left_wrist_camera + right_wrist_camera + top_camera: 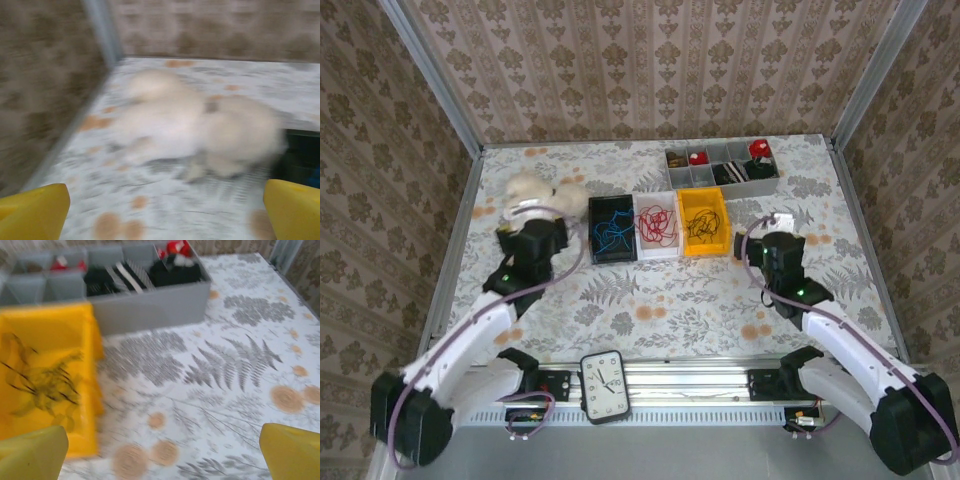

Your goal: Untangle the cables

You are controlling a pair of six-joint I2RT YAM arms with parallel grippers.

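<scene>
A table (pixel 650 300) covered in a fern-and-flower print stands between damask-papered walls (pixel 650 60). At its middle lie the blue cables (pixel 611 232) in a black bin (pixel 613 257), the red cables (pixel 656 225) in a white bin (pixel 657 253) and the dark brown cables (pixel 702 225) in a yellow bin (pixel 725 230). The left fingers (pixel 35 212) and the right fingers (pixel 290 450) are both spread wide.

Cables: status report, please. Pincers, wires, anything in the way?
Left pincer open, facing cream fluffy toy. Right pincer open, beside yellow bin. Blue cables, red cables, brown cables lie in separate bins, ungripped.
</scene>
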